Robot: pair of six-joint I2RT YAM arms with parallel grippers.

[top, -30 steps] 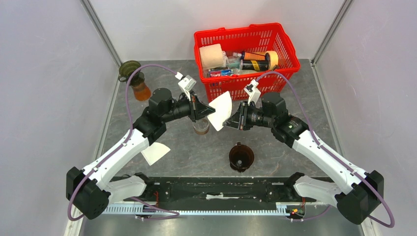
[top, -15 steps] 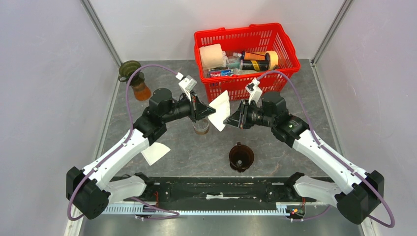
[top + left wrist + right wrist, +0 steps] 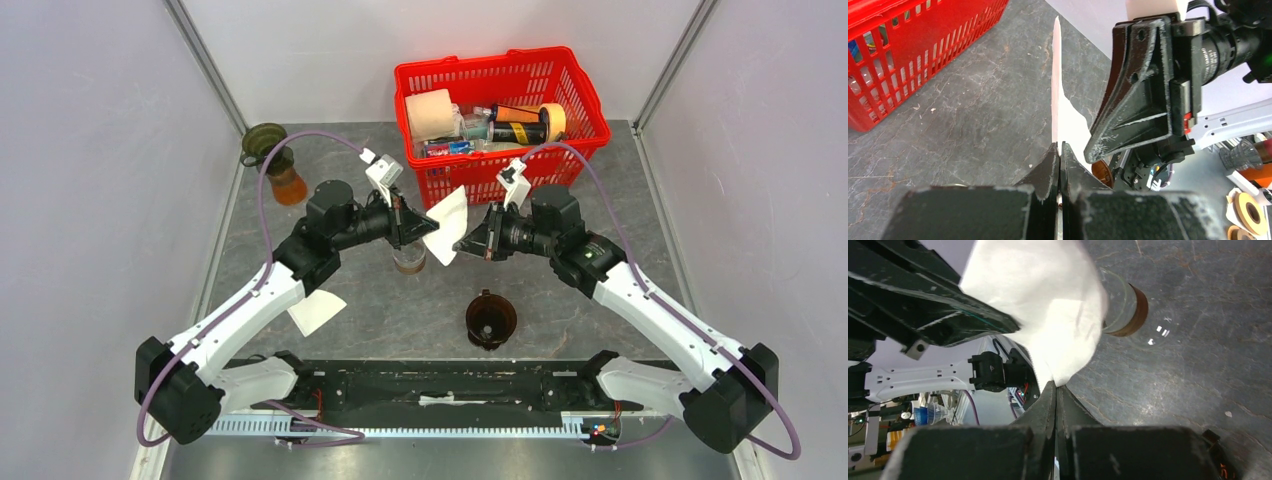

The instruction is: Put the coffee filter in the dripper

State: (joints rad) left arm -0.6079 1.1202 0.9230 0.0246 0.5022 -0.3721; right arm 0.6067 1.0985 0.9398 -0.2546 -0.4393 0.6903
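Observation:
A white paper coffee filter [image 3: 447, 224] hangs in the air above the middle of the table, held between both arms. My left gripper [image 3: 430, 226] is shut on its left edge. In the left wrist view the filter [image 3: 1062, 112] stands edge-on out of the shut jaws [image 3: 1059, 145]. My right gripper [image 3: 459, 245] is shut on its lower right corner. In the right wrist view the filter [image 3: 1048, 305] spreads up from the shut jaws [image 3: 1055, 385]. The dark brown dripper [image 3: 491, 319] stands empty on the table, nearer and slightly right of both grippers.
A small glass jar [image 3: 409, 259] stands under the left gripper. A second white filter [image 3: 316, 311] lies by the left arm. A red basket [image 3: 575, 95] of items stands at the back. An orange carafe with a funnel [image 3: 272, 156] is at the back left.
The filter looks much the same from above. The right gripper has hardly moved and is still at the filter's corner. The left gripper has hardly moved.

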